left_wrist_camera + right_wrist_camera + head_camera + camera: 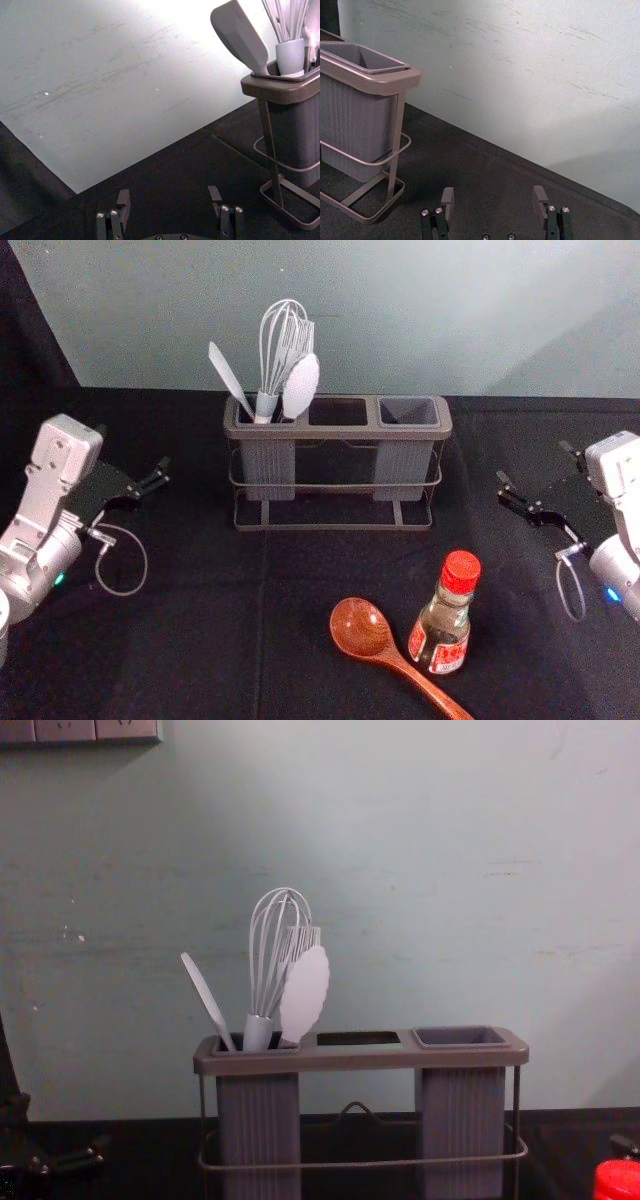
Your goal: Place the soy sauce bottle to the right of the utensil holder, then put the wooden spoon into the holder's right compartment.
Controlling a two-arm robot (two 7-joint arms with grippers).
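Soy sauce bottle (pixel 447 628) upright on the near counter (pixel 200 600), just beside the wooden spoon (pixel 361 628)

The bottle's red cap rises into the chest view's lower right corner. The spoon lies with its bowl left of the bottle and its handle slanting past the bottle's near side. Open counter separates both from the utensil holder (pixel 337 528), which stands toward the back edge, before the wall (pixel 400 330). Its left compartment carries utensils (pixel 285 352); its right compartment (pixel 408 412) is open-topped. More open counter runs between the holder's right end and the right claw (pixel 533 461), jaws apart, beyond the bottle and to its right. The left claw (pixel 134 451), jaws also apart, hangs left of the holder, farther from the bottle.
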